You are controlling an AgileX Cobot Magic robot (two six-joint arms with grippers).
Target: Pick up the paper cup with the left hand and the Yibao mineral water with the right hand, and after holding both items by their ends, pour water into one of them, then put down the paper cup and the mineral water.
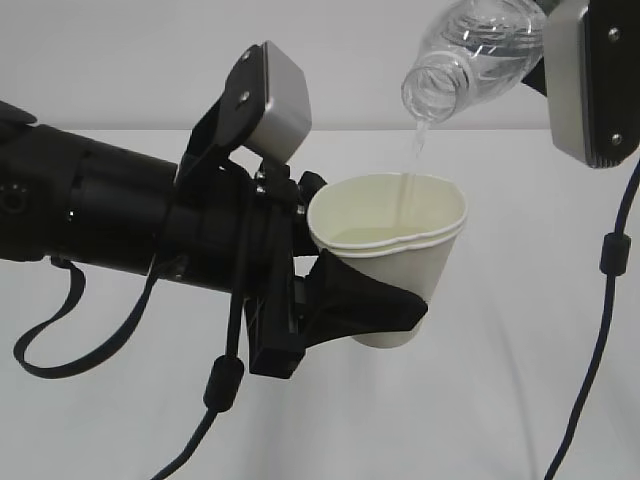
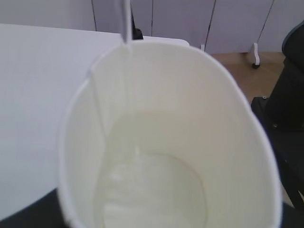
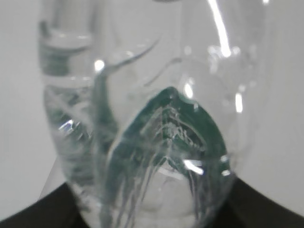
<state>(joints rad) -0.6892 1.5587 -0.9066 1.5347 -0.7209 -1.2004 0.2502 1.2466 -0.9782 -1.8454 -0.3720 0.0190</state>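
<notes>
Two arms work above the table [image 1: 520, 400]: the left hand's fingers [image 1: 385, 305] clamp the thin, easily crushed paper cup [image 1: 395, 255] low on its wall, while the right hand [image 1: 590, 80], gripping the slippery bottle [image 1: 480, 50] by its base, pours water [image 1: 415, 150] in.

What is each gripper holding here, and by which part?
The left hand grips the paper cup around its lower body. The right hand holds the tilted Yibao mineral water; its grip point lies outside the frame.
</notes>
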